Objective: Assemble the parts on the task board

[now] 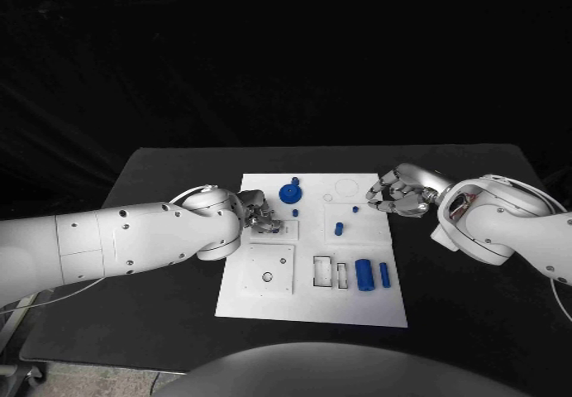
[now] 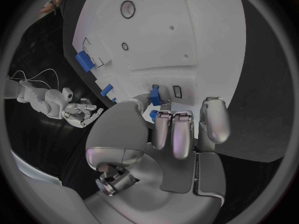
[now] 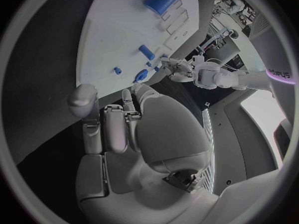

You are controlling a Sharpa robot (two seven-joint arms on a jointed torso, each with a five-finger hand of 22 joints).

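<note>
Nearest me, two blue cylinders [image 1: 372, 275] are lying on the task board [image 1: 312, 308] at its near right; I judge them light, rigid, slick plastic, best pinched across the barrel. Mid-board, my left hand [image 1: 259, 217] is hovering at the left edge, fingers curled near a small blue peg [image 2: 155, 95]; I cannot tell whether it is gripping. Farther off, a blue disc part [image 1: 291, 193] is standing just beyond that hand. My right hand [image 1: 398, 195] is hanging over the far right corner, fingers curled, empty.

both robot hands curled: left [image 1: 260, 213] at a small blue peg, right [image 1: 399, 193] empty
</note>
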